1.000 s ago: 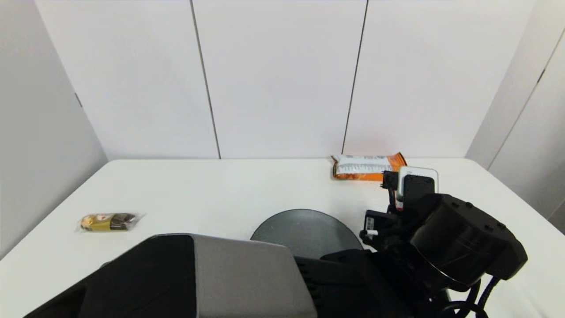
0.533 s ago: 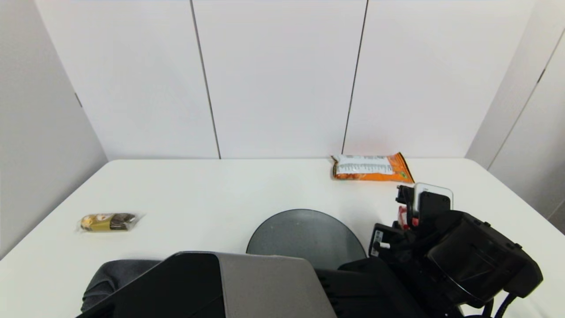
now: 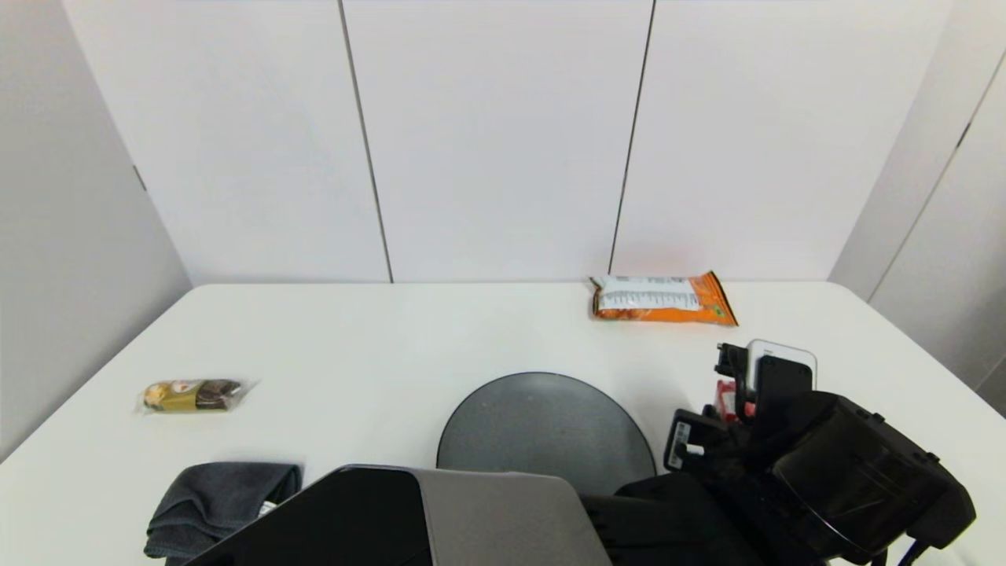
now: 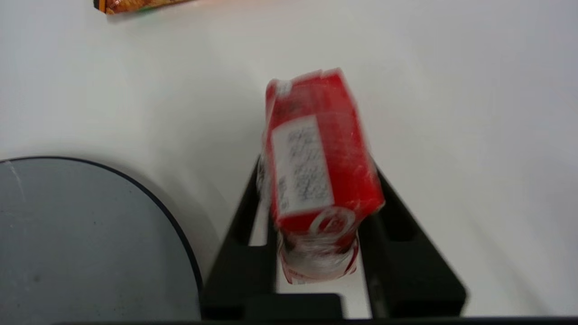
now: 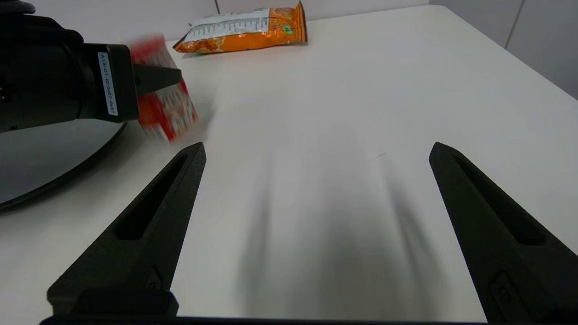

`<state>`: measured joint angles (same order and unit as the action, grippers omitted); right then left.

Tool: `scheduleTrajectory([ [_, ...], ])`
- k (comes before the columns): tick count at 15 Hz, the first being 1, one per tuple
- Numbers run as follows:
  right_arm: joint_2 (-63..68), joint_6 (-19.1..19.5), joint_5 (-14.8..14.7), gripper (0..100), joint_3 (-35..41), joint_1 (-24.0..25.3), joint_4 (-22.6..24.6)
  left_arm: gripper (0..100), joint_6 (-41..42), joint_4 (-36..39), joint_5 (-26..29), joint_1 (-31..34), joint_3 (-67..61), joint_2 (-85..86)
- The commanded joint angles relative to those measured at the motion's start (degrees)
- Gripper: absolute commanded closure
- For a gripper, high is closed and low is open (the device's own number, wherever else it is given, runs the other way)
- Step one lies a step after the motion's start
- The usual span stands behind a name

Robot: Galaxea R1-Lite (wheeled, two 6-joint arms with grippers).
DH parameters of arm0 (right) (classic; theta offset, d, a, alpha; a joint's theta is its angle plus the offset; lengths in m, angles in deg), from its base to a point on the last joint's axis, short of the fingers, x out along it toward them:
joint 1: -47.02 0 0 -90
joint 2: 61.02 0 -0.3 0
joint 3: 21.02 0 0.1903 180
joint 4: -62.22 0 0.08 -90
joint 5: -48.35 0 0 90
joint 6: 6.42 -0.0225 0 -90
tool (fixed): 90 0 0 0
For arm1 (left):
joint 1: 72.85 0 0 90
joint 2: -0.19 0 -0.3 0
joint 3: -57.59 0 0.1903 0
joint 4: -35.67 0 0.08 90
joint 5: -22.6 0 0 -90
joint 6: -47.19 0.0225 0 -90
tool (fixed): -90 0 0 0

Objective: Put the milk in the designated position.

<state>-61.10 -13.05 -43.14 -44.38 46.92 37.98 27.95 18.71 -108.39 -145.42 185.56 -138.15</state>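
The milk (image 4: pixel 316 158), a small red carton with a white barcode label, is tilted between the fingers of my left gripper (image 4: pixel 316 180), which is loosening on it. In the head view the left gripper (image 3: pixel 727 393) has reached across to the right of the dark plate (image 3: pixel 542 417), and only a red sliver of the milk (image 3: pixel 725 397) shows. The right wrist view has the milk (image 5: pixel 169 106) low over the white table just past the plate's rim. My right gripper (image 5: pixel 316 146) is open over bare tabletop nearby, holding nothing.
An orange snack bag (image 3: pixel 660 299) lies at the back right of the table. A gold-and-brown wrapped snack (image 3: pixel 192 395) lies at the left. A grey cloth (image 3: pixel 212 503) sits at the front left. The left arm's bulk covers the front middle.
My left gripper has lowered the milk a little toward the table. The arm's shift has uncovered the grey cloth.
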Motion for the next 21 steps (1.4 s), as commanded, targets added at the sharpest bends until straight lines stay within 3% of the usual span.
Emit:
scheduleTrajectory([
  [1,0.1,0.0,0.0,0,0.0,0.0,0.0,0,0.0,0.0,-0.1,0.0,0.0,-0.1],
  [6,0.1,0.0,0.0,0,0.0,0.0,0.0,0,-0.4,-1.0,-0.1,-0.6,-0.7,2.3],
  [10,0.1,0.0,0.0,0,0.0,0.0,0.0,0,-0.3,-7.9,0.0,-0.8,-1.8,9.3],
  [16,0.1,0.0,0.0,0,0.0,-0.1,0.0,0,-0.4,-8.3,0.8,0.0,-7.8,20.7],
  [18,0.1,-0.1,0.0,0,0.0,0.0,0.0,0,-0.3,-8.2,2.8,3.4,-10.0,23.6],
  [21,0.1,-0.1,0.0,0,0.0,0.0,0.0,0,0.6,-0.3,11.0,11.0,-21.3,28.7],
])
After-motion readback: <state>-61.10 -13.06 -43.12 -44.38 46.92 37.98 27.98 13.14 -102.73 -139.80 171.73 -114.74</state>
